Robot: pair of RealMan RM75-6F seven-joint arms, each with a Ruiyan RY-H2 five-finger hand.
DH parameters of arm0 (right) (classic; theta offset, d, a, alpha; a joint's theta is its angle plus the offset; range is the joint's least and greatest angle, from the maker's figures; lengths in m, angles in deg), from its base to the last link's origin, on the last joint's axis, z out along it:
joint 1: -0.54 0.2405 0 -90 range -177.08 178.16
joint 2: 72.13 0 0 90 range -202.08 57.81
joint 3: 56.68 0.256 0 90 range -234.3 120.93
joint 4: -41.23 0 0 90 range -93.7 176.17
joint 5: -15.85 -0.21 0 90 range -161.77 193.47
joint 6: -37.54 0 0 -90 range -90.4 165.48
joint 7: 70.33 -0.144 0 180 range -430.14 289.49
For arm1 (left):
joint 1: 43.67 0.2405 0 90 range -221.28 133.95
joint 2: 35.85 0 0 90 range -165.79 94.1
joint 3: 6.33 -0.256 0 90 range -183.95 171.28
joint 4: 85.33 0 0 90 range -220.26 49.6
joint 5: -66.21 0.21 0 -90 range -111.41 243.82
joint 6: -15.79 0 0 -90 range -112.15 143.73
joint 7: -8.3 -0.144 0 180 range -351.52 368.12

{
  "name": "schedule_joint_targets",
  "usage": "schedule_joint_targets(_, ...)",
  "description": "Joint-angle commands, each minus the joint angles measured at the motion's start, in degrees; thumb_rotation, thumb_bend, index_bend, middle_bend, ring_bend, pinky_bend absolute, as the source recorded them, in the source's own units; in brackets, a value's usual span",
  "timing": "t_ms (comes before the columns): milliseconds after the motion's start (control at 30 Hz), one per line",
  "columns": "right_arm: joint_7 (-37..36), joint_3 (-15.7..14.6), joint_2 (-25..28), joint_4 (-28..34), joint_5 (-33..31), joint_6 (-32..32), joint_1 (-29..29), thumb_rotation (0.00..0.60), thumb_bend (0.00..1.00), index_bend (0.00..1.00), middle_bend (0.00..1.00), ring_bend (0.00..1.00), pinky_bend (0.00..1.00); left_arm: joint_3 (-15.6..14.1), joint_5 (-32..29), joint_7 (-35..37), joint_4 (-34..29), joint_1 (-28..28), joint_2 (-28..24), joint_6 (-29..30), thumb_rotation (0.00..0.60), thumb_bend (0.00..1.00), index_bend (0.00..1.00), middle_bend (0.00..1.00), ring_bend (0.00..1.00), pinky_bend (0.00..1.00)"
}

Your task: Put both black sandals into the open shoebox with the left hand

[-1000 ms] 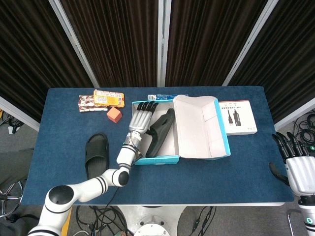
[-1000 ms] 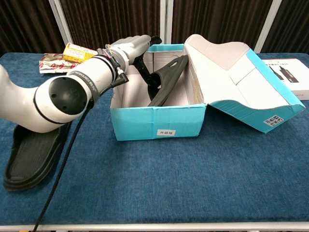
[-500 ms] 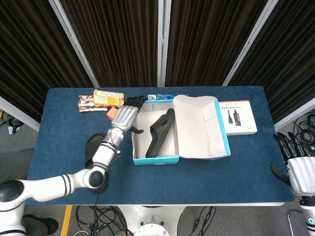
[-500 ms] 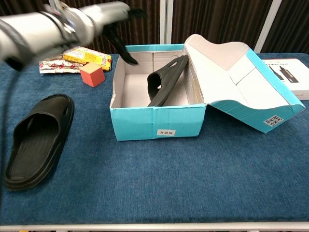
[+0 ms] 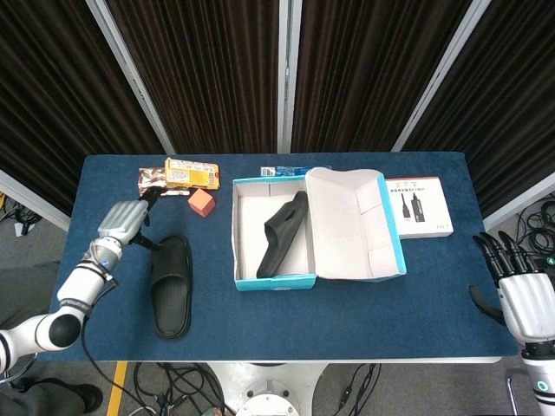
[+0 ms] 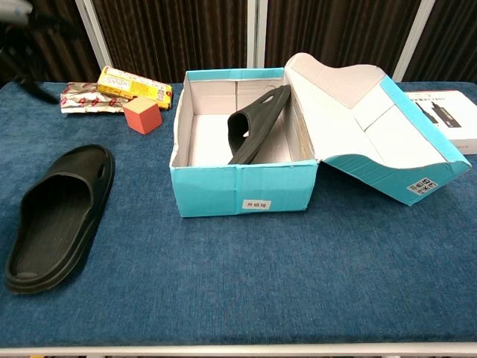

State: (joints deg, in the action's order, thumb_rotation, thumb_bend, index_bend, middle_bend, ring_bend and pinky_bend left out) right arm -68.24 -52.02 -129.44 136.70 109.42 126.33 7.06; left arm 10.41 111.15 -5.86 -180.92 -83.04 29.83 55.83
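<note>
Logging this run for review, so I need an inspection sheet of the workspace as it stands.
Surface: blue table.
Job's things: one sandal leaning inside open shoebox; second sandal flat on table, left of it.
Clutter: orange cube, snack packs, white carton.
Hands: left hand beside the loose sandal, empty; right hand off the table's right edge, fingers apart.
Cables: tangled on floor.
Surroundings: dark curtains.

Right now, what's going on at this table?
One black sandal leans on edge inside the open shoebox. The second sandal lies flat on the blue table, left of the box. The left hand hovers beside that sandal with nothing in it. The right hand waits off the table's right edge, fingers apart, holding nothing.
</note>
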Motion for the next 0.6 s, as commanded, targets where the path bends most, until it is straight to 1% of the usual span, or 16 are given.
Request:
schedule_joint_targets(33, 0.14, -0.37, -0.41, -0.03, 0.05, -0.75, 0.28, 0.6, 0.24, 0.07, 0.1, 0.04, 0.2, -2.81, 2.37, 3.19, -0.39, 1.55, -1.57, -3.42, 0.6, 0.05, 0.08, 0.03, 0.54, 0.58)
schedule_joint_targets(133, 0.28, -0.56, -0.75, -0.07, -0.03, -1.39, 0.53, 0.6, 0.23, 0.07, 0.1, 0.04, 0.2, -4.8, 4.14, 5.03, 0.91, 2.07, -0.29, -4.42, 0.6, 0.05, 0.07, 0.03, 0.54, 0.58)
schedule_joint_targets(200, 0.33, -0.61, -0.96, -0.04, 0.02, -1.64, 0.7, 0.6, 0.24, 0.07, 0.1, 0.04, 0.2, -6.29, 4.24, 5.69, 2.07, 1.53, 0.7, -6.32, 0.6, 0.05, 0.06, 0.02, 0.54, 0.58)
schedule_joint_targets(300, 0.47, -0.75, -1.1, 0.04, 0.46, -1.64, 0.84, 0.6, 0.24, 0.07, 0.09, 0.05, 0.2, -7.72, 3.38, 6.43, 3.67, 0.19, 2.02, -8.58, 0.6, 0.05, 0.04, 0.0, 0.54, 0.58)
schedule_joint_targets(467, 0.68, -0.86, -0.95, 0.21, 0.54, -1.16, 0.6, 0.6, 0.24, 0.07, 0.09, 0.04, 0.2, -10.27, 0.93, 5.43, 7.0, -2.18, 4.7, -9.07, 0.6, 0.05, 0.03, 0.0, 0.54, 0.58)
schedule_joint_targets(600, 0.37, -0.94, -1.04, 0.04, 0.26, -1.14, 0.47, 0.6, 0.24, 0.07, 0.09, 0.04, 0.2, -11.56, -2.02, 5.36, 9.09, -4.17, 6.45, -9.81, 0.6, 0.05, 0.03, 0.0, 0.54, 0.58)
